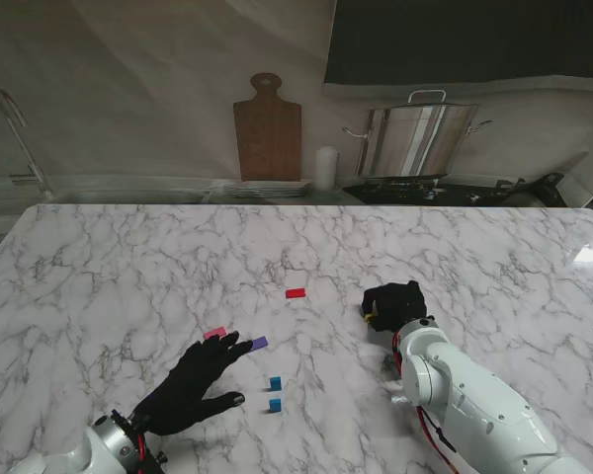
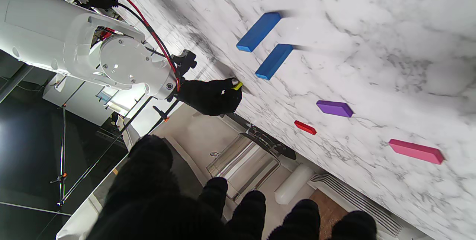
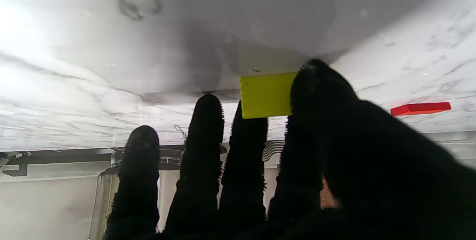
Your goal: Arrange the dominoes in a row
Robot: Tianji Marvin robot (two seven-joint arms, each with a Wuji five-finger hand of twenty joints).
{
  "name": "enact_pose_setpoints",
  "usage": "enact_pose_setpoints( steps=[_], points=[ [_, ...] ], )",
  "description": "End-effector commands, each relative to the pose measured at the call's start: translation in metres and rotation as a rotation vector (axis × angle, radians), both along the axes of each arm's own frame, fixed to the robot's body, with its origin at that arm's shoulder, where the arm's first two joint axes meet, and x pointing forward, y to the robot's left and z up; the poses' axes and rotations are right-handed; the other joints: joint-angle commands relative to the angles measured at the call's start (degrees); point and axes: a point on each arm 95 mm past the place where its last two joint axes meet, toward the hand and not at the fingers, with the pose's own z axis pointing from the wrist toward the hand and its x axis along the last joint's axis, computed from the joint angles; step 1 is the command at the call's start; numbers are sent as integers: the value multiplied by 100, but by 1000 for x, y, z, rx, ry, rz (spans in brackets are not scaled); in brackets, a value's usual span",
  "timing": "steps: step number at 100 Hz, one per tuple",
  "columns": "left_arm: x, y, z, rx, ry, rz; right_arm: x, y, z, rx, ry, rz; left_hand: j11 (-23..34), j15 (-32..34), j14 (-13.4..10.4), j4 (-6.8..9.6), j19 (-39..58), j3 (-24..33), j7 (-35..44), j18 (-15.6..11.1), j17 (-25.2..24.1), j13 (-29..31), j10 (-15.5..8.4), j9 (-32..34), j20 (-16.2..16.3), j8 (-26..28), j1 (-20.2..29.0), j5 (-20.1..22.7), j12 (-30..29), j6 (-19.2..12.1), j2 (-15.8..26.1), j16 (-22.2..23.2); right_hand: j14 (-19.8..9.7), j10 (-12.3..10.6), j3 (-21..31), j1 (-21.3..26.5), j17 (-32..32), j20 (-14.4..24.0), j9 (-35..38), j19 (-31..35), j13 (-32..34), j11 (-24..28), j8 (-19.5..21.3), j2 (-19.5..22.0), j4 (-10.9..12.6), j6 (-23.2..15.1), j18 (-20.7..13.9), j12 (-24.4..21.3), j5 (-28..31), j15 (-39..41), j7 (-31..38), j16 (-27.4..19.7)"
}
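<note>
Two blue dominoes stand upright, one behind the other, nearest the robot: the only start of a row. Just beyond, the left hand hovers above the table, fingers spread, grasping nothing, its fingertips near the flat-lying pink domino and purple domino. Farther right, the right hand pinches a yellow domino against the marble table. The red domino lies farthest, untouched.

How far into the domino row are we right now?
Early. Two blue dominoes stand upright one behind the other, a possible start. The right hand pinches a yellow domino. The red, purple and pink dominoes lie flat, scattered. The left hand is open.
</note>
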Motion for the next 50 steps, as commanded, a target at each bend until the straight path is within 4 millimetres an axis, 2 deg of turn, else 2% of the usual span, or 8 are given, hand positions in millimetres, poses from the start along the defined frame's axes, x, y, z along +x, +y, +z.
enact_pose_setpoints(
  steps=[1,32,41,50],
  points=[
    [-2,0,-3,5,14,-7,-1,0,-3,-3,3,-5,-50,-62,-149,105,-38,-28,-102,-52,38,-70,-153,-85,-87,-79,-21,-157,-28,19,-84,-103,39,6,-34,-81,-70,86,18,104,95,226,14,204,1,-276,104,98,383,95,328,93],
    [-2,-1,-3,5,15,-7,-6,10,13,72,-41,-5,-50,-62,-149,106,-38,-26,-100,-48,38,-70,-155,-84,-87,-70,-17,-157,-28,23,-83,-102,54,3,68,-151,-118,83,-90,116,9,246,156,250,95,-189,77,98,285,65,512,64],
    [-2,-1,-3,5,17,-9,-8,13,20,108,-50,-4,-51,-63,-145,105,-38,-28,-101,-52,38,-71,-153,-86,-87,-68,-22,-158,-28,18,-79,-103,85,112,115,-173,-185,82,-289,104,-168,202,171,191,110,-165,62,75,310,12,535,46],
    [-3,-1,-3,5,16,-10,-10,17,26,131,-58,-4,-52,-64,-147,105,-39,-29,-102,-48,37,-71,-157,-87,-88,-67,-22,-158,-30,20,-77,-104,211,252,192,-215,-283,124,-910,116,-618,327,153,100,111,-265,58,166,365,122,510,127]
  ],
)
